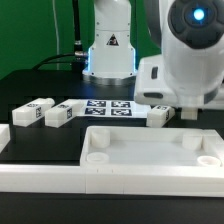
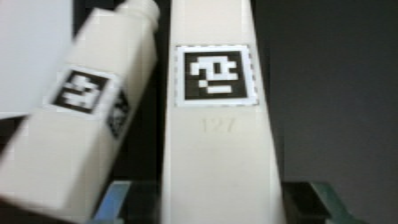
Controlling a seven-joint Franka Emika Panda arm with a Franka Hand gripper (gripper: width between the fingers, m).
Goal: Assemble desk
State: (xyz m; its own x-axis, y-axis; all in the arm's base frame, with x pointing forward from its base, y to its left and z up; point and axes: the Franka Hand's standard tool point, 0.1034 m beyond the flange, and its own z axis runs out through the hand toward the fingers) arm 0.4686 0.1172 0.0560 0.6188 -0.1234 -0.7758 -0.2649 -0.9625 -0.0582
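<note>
In the wrist view a white desk leg [image 2: 217, 140] with a black-and-white tag runs straight out between my gripper [image 2: 222, 205] fingers, which stand close on either side of it. A second tagged leg [image 2: 80, 110] lies slanted right beside it. In the exterior view my gripper [image 1: 190, 112] is low over the table at the exterior view's right, behind the rimmed desk top [image 1: 150, 131]. A leg [image 1: 160, 116] lies just beside it, and the held leg is mostly hidden by the hand. Two more legs [image 1: 32, 113] [image 1: 60, 115] lie at the exterior view's left.
The marker board [image 1: 110, 106] lies flat on the black table between the legs. The robot's base [image 1: 108, 50] stands behind it. A long white border rail [image 1: 60, 182] runs along the front, just before the desk top.
</note>
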